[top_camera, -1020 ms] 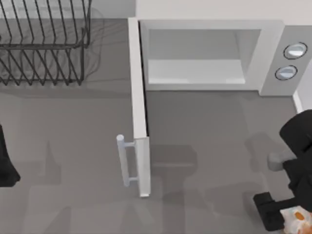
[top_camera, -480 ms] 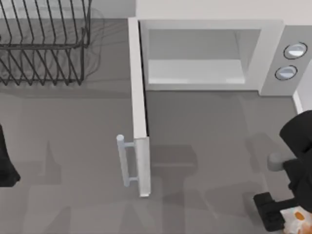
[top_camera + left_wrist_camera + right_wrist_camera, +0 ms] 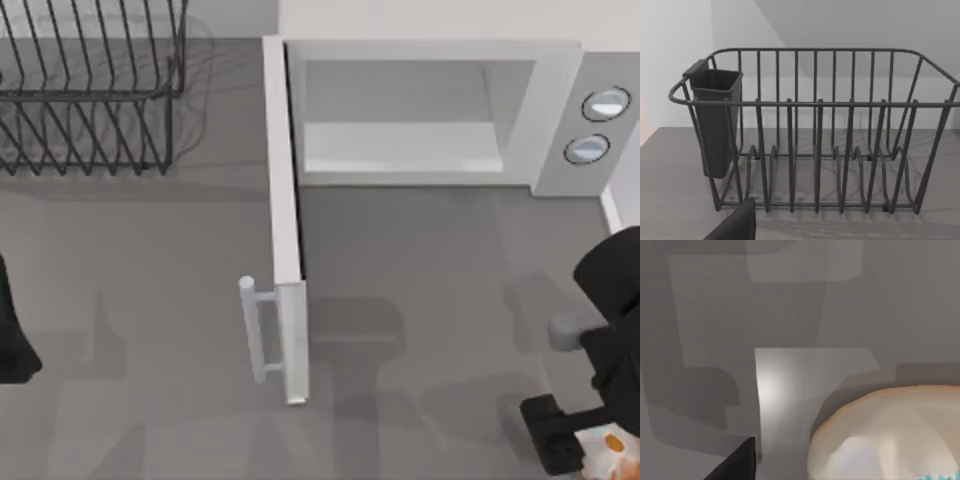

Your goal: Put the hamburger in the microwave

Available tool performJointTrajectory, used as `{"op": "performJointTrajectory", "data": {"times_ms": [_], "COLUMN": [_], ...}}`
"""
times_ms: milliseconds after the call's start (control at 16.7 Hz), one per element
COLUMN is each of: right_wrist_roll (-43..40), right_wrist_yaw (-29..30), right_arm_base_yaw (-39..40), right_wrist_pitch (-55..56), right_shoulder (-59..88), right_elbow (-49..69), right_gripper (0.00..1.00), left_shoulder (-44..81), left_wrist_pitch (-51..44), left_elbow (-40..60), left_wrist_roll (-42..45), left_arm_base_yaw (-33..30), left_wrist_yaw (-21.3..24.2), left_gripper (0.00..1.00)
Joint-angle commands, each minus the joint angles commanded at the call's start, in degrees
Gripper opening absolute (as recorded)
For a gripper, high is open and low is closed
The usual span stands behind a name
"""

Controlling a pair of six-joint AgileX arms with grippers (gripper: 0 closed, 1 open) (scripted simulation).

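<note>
the microwave [image 3: 430, 110] has a smooth, matt white casing like painted metal or plastic; its door [image 3: 284, 220] shares that finish and carries a silvery bar handle [image 3: 255, 330] with a soft metallic sheen. the two knobs [image 3: 596, 125] look glossy grey. the rack [image 3: 815, 135] is thin dark wire, matt, with a dull dark plastic-looking cup [image 3: 715, 120]. the worktop [image 3: 150, 300] is flat matt grey. the hamburger [image 3: 890, 435] bun looks smooth, faintly shiny cream-tan.
</note>
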Motion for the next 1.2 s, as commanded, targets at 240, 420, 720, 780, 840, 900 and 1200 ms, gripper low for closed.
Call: {"op": "performJointTrajectory", "data": {"times_ms": [240, 420, 720, 780, 840, 900, 1200], "right_wrist_roll": [0.0, 0.0, 0.1, 0.1, 0.1, 0.2, -0.1], "right_wrist_yaw": [0.0, 0.0, 0.3, 0.3, 0.3, 0.3, 0.4], "right_arm_base_yaw": [0.0, 0.0, 0.0, 0.1, 0.1, 0.1, 0.0], "right_wrist_pitch": [0.0, 0.0, -4.9, -5.7, -7.0, -9.0, -24.3], "right_shoulder": [0.0, 0.0, -4.4, -4.5, -4.9, -5.6, -10.7], "right_elbow": [0.0, 0.0, 2.4, 3.1, 4.1, 5.4, 14.1], "right_gripper": [0.0, 0.0, 0.0, 0.0, 0.0, 0.0, 0.0], "left_shoulder": [0.0, 0.0, 0.0, 0.0, 0.0, 0.0, 0.0], "left_wrist_pitch": [0.0, 0.0, 0.0, 0.0, 0.0, 0.0, 0.0], "left_elbow": [0.0, 0.0, 0.0, 0.0, 0.0, 0.0, 0.0], "left_wrist_roll": [0.0, 0.0, 0.0, 0.0, 0.0, 0.0, 0.0], "left_arm_base_yaw": [0.0, 0.0, 0.0, 0.0, 0.0, 0.0, 0.0], "left_wrist_yaw": [0.0, 0.0, 0.0, 0.0, 0.0, 0.0, 0.0], "left_gripper": [1.0, 1.0, 1.0, 1.0, 1.0, 1.0, 1.0]}}
